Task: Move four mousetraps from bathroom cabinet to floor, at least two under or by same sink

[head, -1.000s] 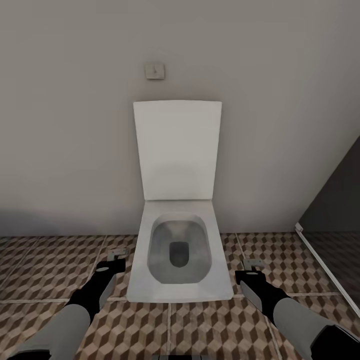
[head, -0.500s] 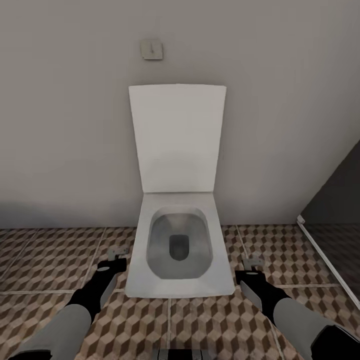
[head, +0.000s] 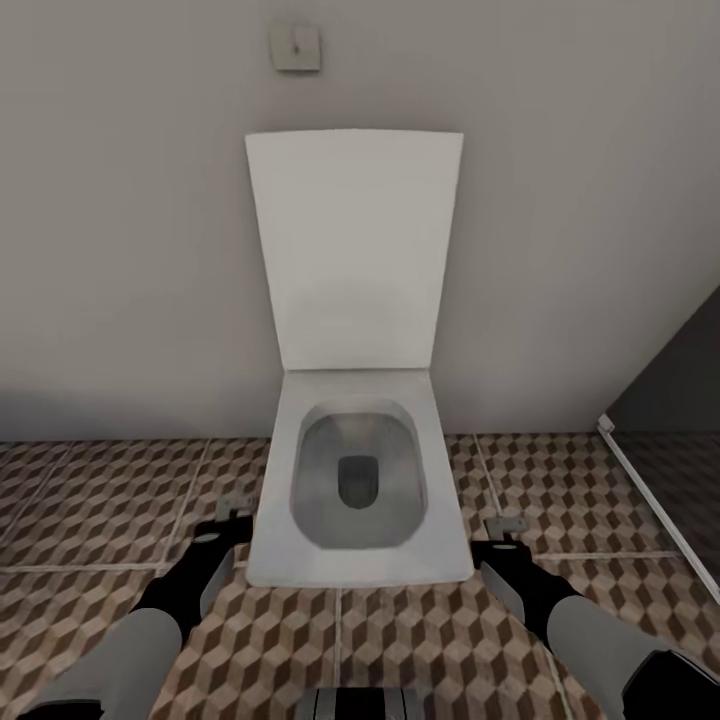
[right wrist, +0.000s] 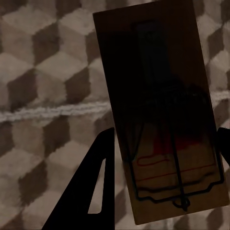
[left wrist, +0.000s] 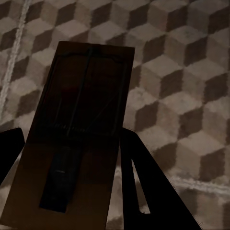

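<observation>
Two mousetraps are in hand. In the left wrist view a dark brown mousetrap [left wrist: 81, 120] with a wire bar sits between the fingers of my left gripper [left wrist: 72, 158], which is shut on it. My right gripper [right wrist: 158, 163] is shut on a second mousetrap [right wrist: 153, 96]. In the head view the left gripper [head: 230, 522] hangs low at the toilet's left side and the right gripper [head: 500, 538] at its right side, both just above the cube-patterned bathroom floor [head: 100, 520]. The cabinet and the sink are out of view.
A white toilet [head: 360, 560] with its lid raised stands against the grey wall straight ahead, between my two arms. A square flush plate [head: 295, 47] is on the wall above it. A dark shower partition [head: 670, 400] and its pale floor rail [head: 650, 500] run along the right.
The whole picture has shifted: the toilet looks larger and the flush plate sits higher, so the camera has moved closer. Both arms keep their place in the picture, still holding the traps.
</observation>
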Motion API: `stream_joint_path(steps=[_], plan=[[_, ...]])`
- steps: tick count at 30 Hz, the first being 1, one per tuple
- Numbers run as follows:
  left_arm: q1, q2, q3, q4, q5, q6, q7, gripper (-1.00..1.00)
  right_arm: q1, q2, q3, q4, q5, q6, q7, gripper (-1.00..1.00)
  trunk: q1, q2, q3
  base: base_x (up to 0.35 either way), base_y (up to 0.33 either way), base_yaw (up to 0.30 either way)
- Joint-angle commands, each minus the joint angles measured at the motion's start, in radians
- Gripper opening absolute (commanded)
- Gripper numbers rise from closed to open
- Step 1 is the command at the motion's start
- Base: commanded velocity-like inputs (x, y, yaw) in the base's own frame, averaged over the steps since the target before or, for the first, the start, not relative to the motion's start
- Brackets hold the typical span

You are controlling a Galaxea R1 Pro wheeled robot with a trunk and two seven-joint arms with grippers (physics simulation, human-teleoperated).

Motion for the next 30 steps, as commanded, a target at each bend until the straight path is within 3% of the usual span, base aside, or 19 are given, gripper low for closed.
stream_joint_path(steps=[1,8,16,30], plan=[[0.000,0.000,0.000,-0.002,0.003,0.005,0.003,-1.00,-0.001,-0.002,0.008,-0.003,-0.007,0.006,-0.004,-1.00,0.000,-0.001,-0.005,0.000,0.000,0.000],[0.000,0.002,-0.001,-0.002,0.003,0.007,0.003,-1.00,-0.003,-0.001,0.008,-0.003,-0.003,0.001,-0.011,-1.00,0.003,-0.002,-0.032,0.000,0.000,0.000],[0.000,0.002,0.002,0.001,0.004,0.013,0.002,-1.00,-0.081,0.008,0.008,0.038,-0.006,0.000,-0.008,-1.00,0.007,-0.004,-0.063,0.000,0.000,0.000],[0.000,0.002,-0.001,-0.001,0.004,0.007,0.002,-1.00,-0.150,0.005,0.007,0.055,-0.008,-0.006,0.006,-1.00,0.013,-0.007,-0.117,0.000,0.000,0.000]])
